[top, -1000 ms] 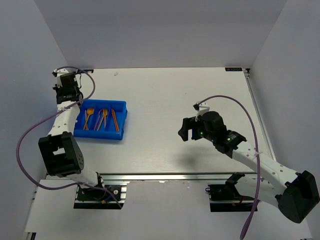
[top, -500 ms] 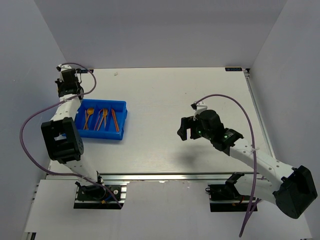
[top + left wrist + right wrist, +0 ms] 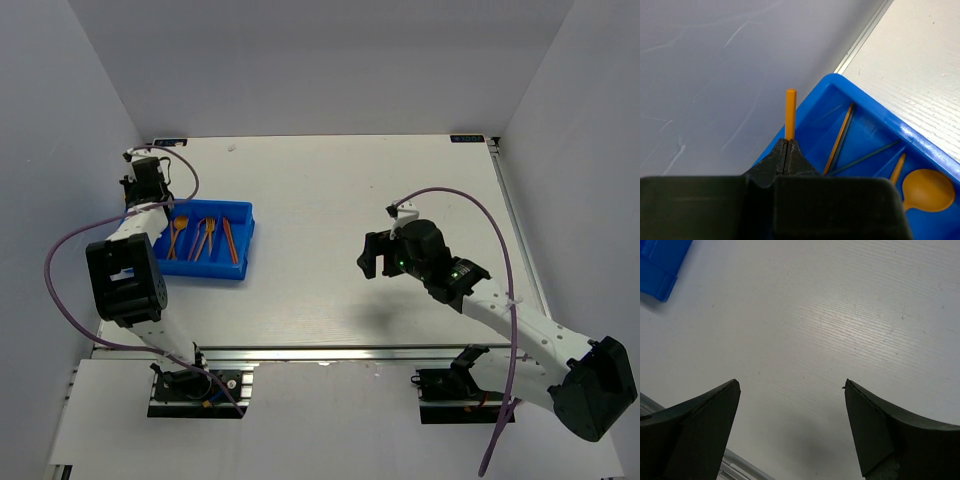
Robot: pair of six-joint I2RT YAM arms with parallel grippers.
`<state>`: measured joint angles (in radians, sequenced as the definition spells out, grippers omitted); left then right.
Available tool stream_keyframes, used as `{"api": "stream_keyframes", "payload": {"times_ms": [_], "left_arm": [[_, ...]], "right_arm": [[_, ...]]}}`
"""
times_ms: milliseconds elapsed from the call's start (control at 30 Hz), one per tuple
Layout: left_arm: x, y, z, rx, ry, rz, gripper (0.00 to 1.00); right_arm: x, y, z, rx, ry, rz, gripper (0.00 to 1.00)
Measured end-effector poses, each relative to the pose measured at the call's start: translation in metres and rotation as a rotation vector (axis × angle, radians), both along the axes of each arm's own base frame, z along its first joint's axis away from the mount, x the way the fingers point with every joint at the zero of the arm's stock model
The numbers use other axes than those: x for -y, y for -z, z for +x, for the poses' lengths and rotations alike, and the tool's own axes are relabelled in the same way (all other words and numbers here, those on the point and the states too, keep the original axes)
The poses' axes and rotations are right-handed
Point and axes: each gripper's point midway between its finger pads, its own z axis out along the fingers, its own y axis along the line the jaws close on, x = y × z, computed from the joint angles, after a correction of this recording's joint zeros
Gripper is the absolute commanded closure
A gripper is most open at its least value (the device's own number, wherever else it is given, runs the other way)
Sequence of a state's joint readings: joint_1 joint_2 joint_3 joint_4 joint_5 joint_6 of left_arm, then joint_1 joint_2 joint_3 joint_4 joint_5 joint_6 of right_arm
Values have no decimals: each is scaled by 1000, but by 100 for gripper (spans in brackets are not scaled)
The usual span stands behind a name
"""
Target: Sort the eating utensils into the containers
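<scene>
The blue bin (image 3: 249,236) lies at the table's left and holds orange utensils: a spoon (image 3: 178,231), forks (image 3: 206,236) and a knife (image 3: 230,241). My left gripper (image 3: 152,198) hangs over the bin's far left corner. In the left wrist view it (image 3: 786,142) is shut on an orange stick (image 3: 790,112) that points past the bin's rim (image 3: 920,141). Below it lie an orange stick (image 3: 839,138), a dark blue stick (image 3: 866,157) and an orange spoon (image 3: 926,190). My right gripper (image 3: 375,258) is open and empty over bare table right of centre; the right wrist view (image 3: 792,385) shows the same.
The grey left wall (image 3: 715,60) stands close behind the bin and the left gripper. A metal rail (image 3: 340,353) runs along the table's near edge. A corner of the bin (image 3: 660,262) shows at the top left of the right wrist view.
My left gripper has moved down above the bin's far left corner. The right arm has barely shifted.
</scene>
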<state>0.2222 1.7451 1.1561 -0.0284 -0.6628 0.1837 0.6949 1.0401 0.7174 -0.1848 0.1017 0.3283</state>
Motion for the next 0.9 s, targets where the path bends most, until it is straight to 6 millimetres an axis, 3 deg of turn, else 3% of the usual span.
{"api": "stream_keyframes", "payload": {"times_ms": [233,267,333,467,567,600,667,900], "left_arm": [[4,5,1,5,14,1,98],[6,8,0,1,18,1,90],[13,14,-1,-19,31,4,86],[25,17,-2,-50,47,30,55],[30,14,0,-40,43,45,51],[29,13,0,-39,39,49,42],[27,12,-2,-39,24,57,45],[24,14,-7,-35,-20,59,39]], "right_arm": [[4,-6,-4,10,5,4,11],[5,-8,-4,13,6,6,11],[6,-11,-5,21,7,13,11],[6,-14,-6,27,8,22,11],[7,-13,-6,22,8,18,11],[7,-12,-7,20,8,16,10],[8,-12,-8,16,8,12,11],[9,-12,-9,16,8,13,11]]}}
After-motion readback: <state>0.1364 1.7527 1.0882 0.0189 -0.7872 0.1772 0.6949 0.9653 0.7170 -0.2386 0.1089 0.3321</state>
